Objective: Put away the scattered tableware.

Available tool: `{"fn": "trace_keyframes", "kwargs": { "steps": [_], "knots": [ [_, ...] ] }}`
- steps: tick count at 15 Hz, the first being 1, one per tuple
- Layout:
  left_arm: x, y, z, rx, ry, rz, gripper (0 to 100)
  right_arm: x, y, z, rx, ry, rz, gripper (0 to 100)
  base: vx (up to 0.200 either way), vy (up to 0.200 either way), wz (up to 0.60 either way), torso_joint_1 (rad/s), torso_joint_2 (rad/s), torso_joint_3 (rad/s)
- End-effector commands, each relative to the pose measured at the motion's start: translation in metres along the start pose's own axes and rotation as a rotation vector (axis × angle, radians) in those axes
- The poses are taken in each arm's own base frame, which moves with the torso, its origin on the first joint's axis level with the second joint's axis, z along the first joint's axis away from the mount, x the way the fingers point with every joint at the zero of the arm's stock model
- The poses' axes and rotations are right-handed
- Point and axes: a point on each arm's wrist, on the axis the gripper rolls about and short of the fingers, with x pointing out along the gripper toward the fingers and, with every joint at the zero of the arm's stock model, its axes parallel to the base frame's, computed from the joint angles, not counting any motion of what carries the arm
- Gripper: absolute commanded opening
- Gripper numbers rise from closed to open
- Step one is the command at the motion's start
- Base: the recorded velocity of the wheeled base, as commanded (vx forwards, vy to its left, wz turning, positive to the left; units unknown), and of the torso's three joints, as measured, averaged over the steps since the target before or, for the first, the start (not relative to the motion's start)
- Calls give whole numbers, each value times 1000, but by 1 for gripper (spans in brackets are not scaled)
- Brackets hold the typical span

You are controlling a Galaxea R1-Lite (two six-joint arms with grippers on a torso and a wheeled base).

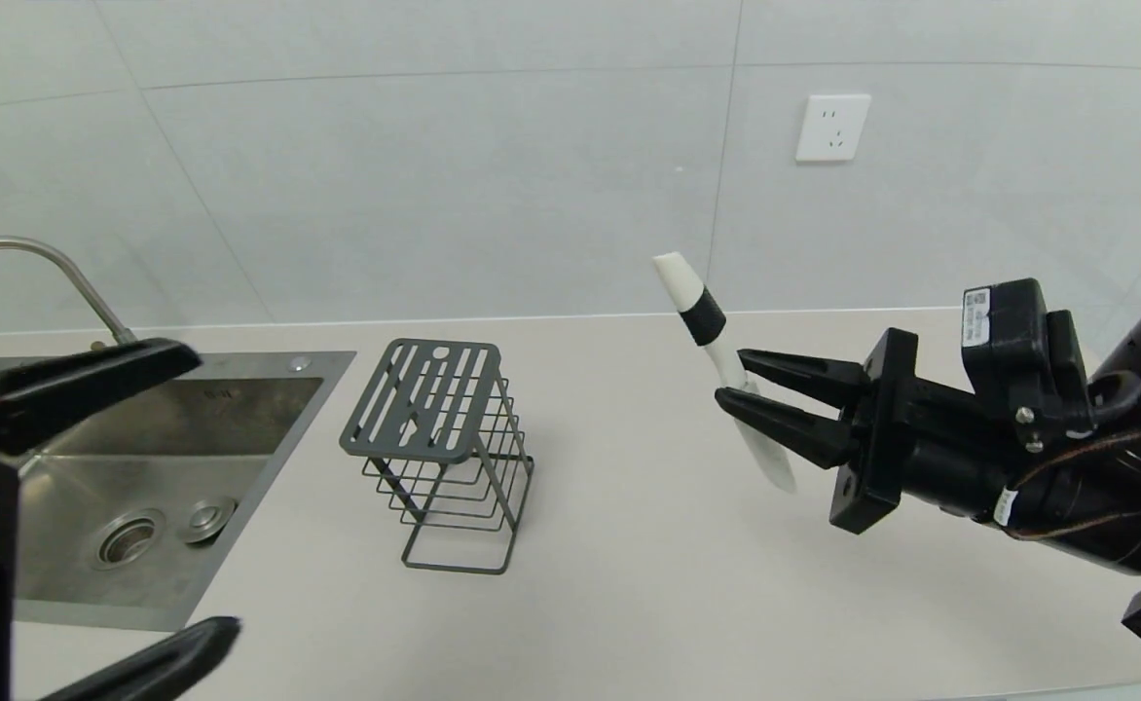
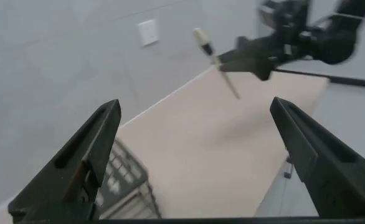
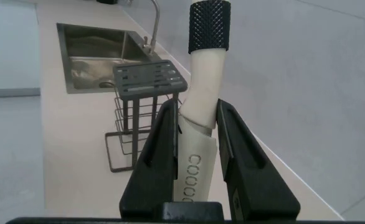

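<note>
My left gripper (image 2: 195,104) hangs over the near edge of the sink (image 1: 142,448), jaws spread wide and holding nothing. It can't steady anything from there. Just right of the sink stands the wire rack (image 1: 429,399) with its slotted top plate, which I take to be where the knife goes.

The white knife (image 1: 702,316) is in the air above the counter (image 1: 648,545), well to the right of the rack. My right gripper (image 1: 731,376) pinches it where the handle meets the blade. Its long axis runs steeply. The handle end, with the black band, points up and leans toward the left and the back wall, and the blade tip points down and to the right.

I think the main risk is that tilt. If I carry the knife over without squaring it up, the tip may miss a slot, hit the plate and shove or tip the light rack. My hold is also narrow, so any knock could swing the knife between my jaws or slide it out.
</note>
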Motion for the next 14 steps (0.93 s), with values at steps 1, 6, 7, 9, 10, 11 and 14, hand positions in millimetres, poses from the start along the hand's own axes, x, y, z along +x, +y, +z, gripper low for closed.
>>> {"fn": "trace_keyframes", "kwargs": {
  "steps": [1,6,7,9,10,11,14],
  "knots": [
    [38,23,-44,-41,46,-150,100,-6,18,-3,24,14,47,0,0,0,0,0,0,0],
    [101,55,-88,-21,-65,-334,100,-12,28,15,1,-64,79,0,0,0,0,0,0,0],
    [111,49,-89,-56,-78,-372,100,-15,33,18,6,-70,98,0,0,0,0,0,0,0],
    [128,37,-93,-128,-95,-437,100,-19,40,23,6,-88,117,0,0,0,0,0,0,0],
    [134,36,-96,-142,-102,-448,100,-21,40,25,4,-92,117,0,0,0,0,0,0,0],
    [153,37,-102,-149,-139,-457,100,-25,42,26,5,-92,120,0,0,0,0,0,0,0],
    [194,28,-103,-195,-205,-401,100,-35,47,28,7,-88,123,0,0,0,0,0,0,0]
  ]
}}
